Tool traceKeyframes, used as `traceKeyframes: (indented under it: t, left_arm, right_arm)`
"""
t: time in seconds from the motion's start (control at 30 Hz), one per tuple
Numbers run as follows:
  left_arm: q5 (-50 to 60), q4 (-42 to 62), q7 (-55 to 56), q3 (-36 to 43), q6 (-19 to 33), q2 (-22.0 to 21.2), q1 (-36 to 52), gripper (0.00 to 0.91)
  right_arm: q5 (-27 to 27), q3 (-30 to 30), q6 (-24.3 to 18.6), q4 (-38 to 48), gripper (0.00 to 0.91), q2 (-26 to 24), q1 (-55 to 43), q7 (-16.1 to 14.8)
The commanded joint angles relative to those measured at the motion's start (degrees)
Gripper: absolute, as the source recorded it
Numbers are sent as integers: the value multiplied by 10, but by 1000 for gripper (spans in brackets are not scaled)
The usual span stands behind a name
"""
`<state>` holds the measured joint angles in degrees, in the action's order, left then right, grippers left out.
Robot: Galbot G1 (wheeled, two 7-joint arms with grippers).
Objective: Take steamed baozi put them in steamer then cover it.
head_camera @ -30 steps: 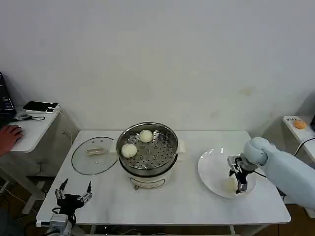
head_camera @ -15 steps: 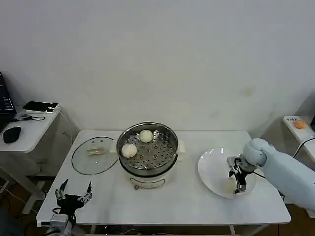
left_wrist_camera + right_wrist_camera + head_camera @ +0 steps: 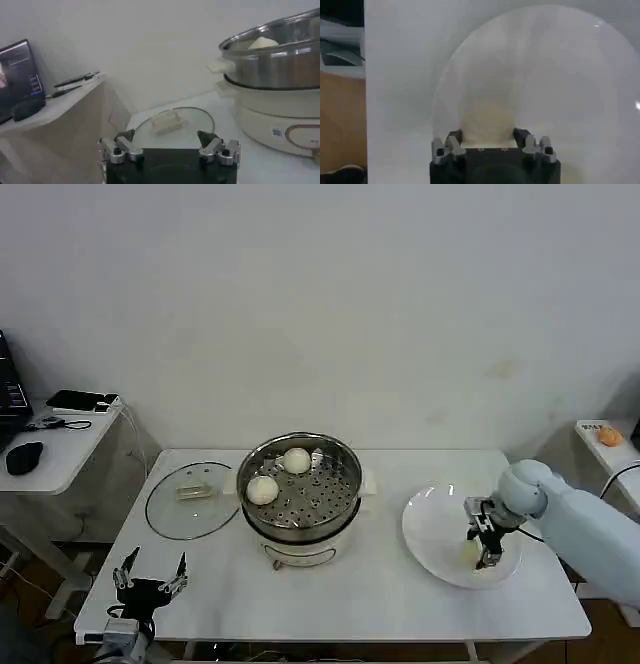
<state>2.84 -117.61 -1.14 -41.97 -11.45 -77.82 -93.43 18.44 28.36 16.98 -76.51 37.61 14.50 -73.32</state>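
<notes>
The right gripper is reaching down onto the white plate, its fingers spread on either side of a steamed baozi. The bun is sitting directly between the two fingertips, which are not yet pressing on it. Two more buns are sitting on the perforated tray of the steamer, well apart from this gripper, toward the robot's left across the tabletop. The glass lid is lying flat just left of the steamer.

The left gripper is waiting spread open at the near tabletop corner.

Risk assessment: the bun is soft and smooth. Closing too hard is likely to dent it; closing off-centre could push it sliding across the slick plate. A weak pinch may release it during transfer.
</notes>
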Motion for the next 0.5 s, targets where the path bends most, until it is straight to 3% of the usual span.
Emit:
traceKeyframes:
  t: [0.03,0.2,0.33,0.43,0.5]
  left_arm:
    - [1,-4,-1,0,-1,-2,-1,907]
    - [1,-7,0,-2,0,-4,-1,907]
    - [2,-10,0,0,0,-10,0,907]
    - [6,-11,0,1,0,-12,-1,907]
    - [7,-11,1,1,0,-12,-3,907]
  right_arm:
    - [-27,-6,-1,-33,695,-16,-55,-2]
    - [-73,41,-4,-72,695,-10,-175,-12]
    - [-99,65,-16,-74,695,44,-257,-24]
    - [-128,68,-83,-52,695,92,-290,-22]
    - [-126,78,-79,-51,695,116,-311,-18]
